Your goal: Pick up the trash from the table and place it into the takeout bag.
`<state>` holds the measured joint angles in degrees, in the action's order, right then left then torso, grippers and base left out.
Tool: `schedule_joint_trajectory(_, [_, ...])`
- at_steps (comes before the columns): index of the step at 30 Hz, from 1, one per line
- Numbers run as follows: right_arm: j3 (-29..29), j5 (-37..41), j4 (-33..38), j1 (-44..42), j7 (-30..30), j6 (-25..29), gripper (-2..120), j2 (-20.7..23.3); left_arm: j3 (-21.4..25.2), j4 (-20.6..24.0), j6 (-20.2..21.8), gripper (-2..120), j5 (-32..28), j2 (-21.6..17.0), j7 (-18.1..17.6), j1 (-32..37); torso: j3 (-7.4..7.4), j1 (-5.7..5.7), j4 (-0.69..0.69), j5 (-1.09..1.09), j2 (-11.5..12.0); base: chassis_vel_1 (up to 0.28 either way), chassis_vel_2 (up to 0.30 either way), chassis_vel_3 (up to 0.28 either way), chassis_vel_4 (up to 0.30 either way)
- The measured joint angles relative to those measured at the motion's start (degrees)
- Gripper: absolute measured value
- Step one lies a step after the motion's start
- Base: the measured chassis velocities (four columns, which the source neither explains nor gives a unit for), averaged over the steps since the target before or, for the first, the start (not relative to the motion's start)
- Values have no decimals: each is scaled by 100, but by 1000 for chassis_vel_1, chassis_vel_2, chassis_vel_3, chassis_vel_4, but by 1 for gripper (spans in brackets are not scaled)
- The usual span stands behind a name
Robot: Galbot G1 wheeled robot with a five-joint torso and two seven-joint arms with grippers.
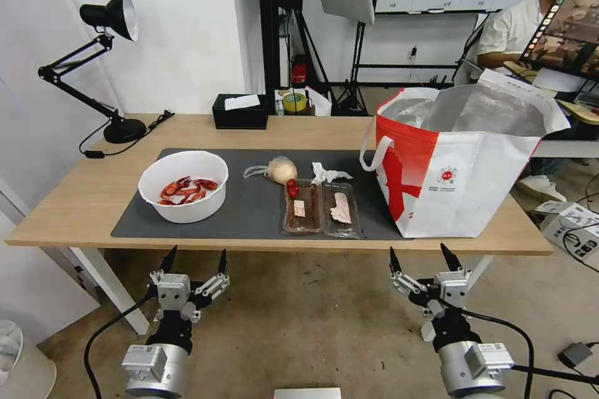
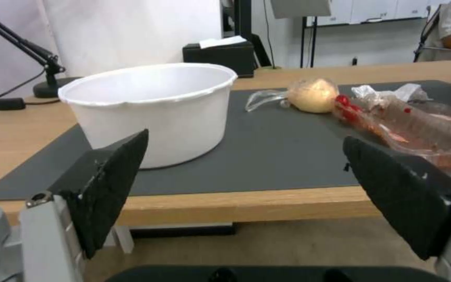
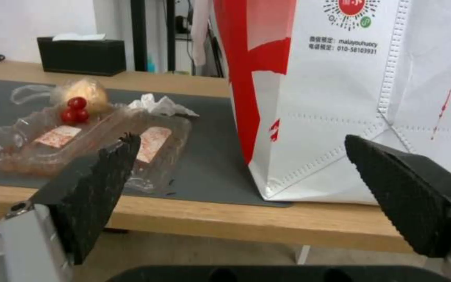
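Beyond both spread grippers' fingers [image 1: 223,260], trash [image 1: 321,207] lies tabled.

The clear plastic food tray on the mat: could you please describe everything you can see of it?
The clear hinged plastic food tray lies opened flat on the dark grey mat, between the white bowl and the takeout bag. Its two shallow halves look thin, crinkled and smeared reddish, each holding a pale scrap. Small red round fruits sit at its far corner. Neither gripper touches it.

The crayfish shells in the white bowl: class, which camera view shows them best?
The head view: it looks down into the white bowl, so the red shells show. The left wrist view shows the bowl's outer wall; its contents are hidden.
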<state>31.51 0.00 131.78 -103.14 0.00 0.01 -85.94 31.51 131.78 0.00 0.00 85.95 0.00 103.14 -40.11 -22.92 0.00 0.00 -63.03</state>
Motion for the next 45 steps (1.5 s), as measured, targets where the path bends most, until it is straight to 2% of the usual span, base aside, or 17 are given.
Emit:
schedule_joint_trajectory(21, [2, 23, 2, 12, 0, -26, 100, 32, 14, 10, 37, 100, -61, -3, -1, -4, 0, 0, -1, 0, 0, 0, 0, 0, 0])
schedule_joint_trajectory(23, [25, 119, 16, 69, 0, -150, 100, 148, 56, 66, 132, 100, -194, -15, -16, -15, 0, 0, -1, -1, 0, 0, 0, 0, 0])
schedule_joint_trajectory(25, [111, 442, 87, 280, 1, -563, 100, 531, 202, 266, 451, 100, -646, -59, -86, -57, 0, 0, 1, 0, 0, 0, 0, 0, 0])
schedule_joint_trajectory(26, [111, 442, 87, 280, 1, -563, 100, 531, 202, 266, 451, 100, -646, -59, -86, -57, 0, 0, 1, 0, 0, 0, 0, 0, 0])
schedule_joint_trajectory(29, [243, 950, 198, 599, 10, -1218, 100, 1133, 397, 535, 895, 100, -1280, -119, -178, -118, 0, 0, 0, 0, 0, 0, 0, 0, 0])
schedule_joint_trajectory(30, [243, 950, 198, 599, 10, -1218, 100, 1133, 397, 535, 895, 100, -1280, -119, -178, -118, 0, 0, 0, 0, 0, 0, 0, 0, 0])
schedule_joint_trajectory(33, [384, 1493, 316, 944, 20, -1918, 100, 1777, 504, 669, 1151, 100, -1681, -154, -224, -164, -1, 0, 1, -3, 0, 0, 0, 0, 0])
schedule_joint_trajectory(34, [384, 1493, 316, 944, 20, -1918, 100, 1777, 504, 669, 1151, 100, -1681, -154, -224, -164, -1, 0, 1, -3, 0, 0, 0, 0, 0])
schedule_joint_trajectory(36, [462, 1791, 377, 1142, 27, -2298, 100, 2133, 609, 797, 1362, 100, -2074, -196, -257, -231, 0, 0, 2, 1, 0, 0, 0, 0, 0])
schedule_joint_trajectory(38, [403, 1958, 307, 1238, -31, -2366, 100, 2201, 627, 801, 1419, 100, -2168, -209, -267, -245, 0, 0, -1, -3, 0, 0, 0, 0, 0])
schedule_joint_trajectory(40, [266, 2105, 137, 1314, -147, -2390, 100, 2208, 637, 799, 1434, 100, -2205, -217, -269, -249, -1, 0, 1, 4, 1, 0, 0, 0, 0])
schedule_joint_trajectory(45, [179, 2115, -26, 1325, -205, -2215, 100, 2145, 617, 753, 1426, 100, -2189, -212, -268, -250, 0, 0, 0, 1, 0, 0, 0, 0, 0])
